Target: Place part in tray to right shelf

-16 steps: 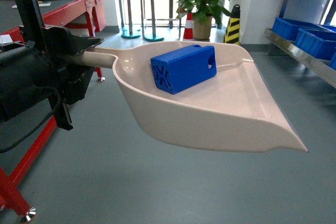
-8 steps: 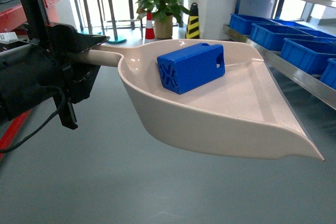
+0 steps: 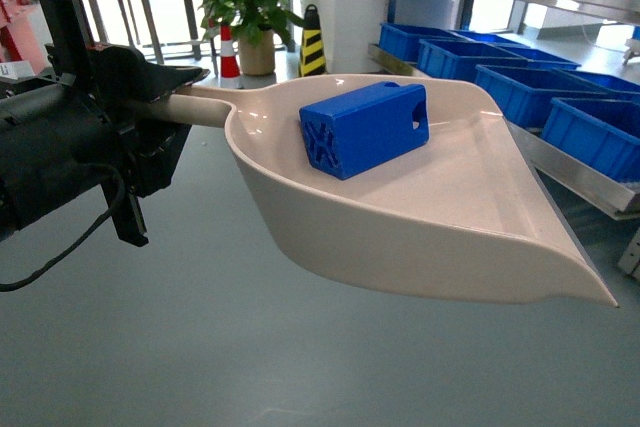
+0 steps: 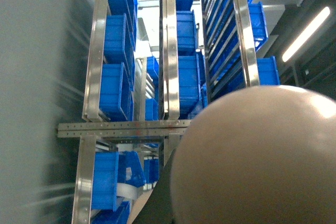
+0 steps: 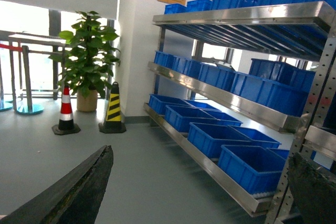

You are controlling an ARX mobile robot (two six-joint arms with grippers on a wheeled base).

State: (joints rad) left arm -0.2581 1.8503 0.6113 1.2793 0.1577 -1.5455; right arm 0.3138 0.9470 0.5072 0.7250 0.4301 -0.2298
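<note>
The part (image 3: 365, 129), a bright-blue block with an X-ribbed end face, lies inside the cream tray (image 3: 450, 217), near the handle end. My left gripper (image 3: 190, 105) is shut on the tray's handle and holds the tray level above the floor. In the left wrist view the tray's rounded back (image 4: 257, 156) fills the lower right. The right shelf (image 3: 575, 172) stands at the right, its steel rails (image 5: 210, 166) carrying blue crates. My right gripper (image 5: 199, 192) is open, nothing between its dark fingers (image 5: 73, 192), and it faces the shelf's lower levels.
Blue crates (image 3: 520, 77) fill the shelf lanes (image 5: 252, 166). A perforated steel upright (image 5: 310, 124) stands close on the right. A potted plant (image 5: 86, 61), a red-white cone (image 5: 65, 111) and a yellow-black cone (image 5: 113, 108) stand by the windows. Grey floor (image 3: 200, 347) lies below.
The head view has swung right: the shelf and crates moved further into view, and the plant and cones slid left. Tray and part kept their place in my left gripper.
</note>
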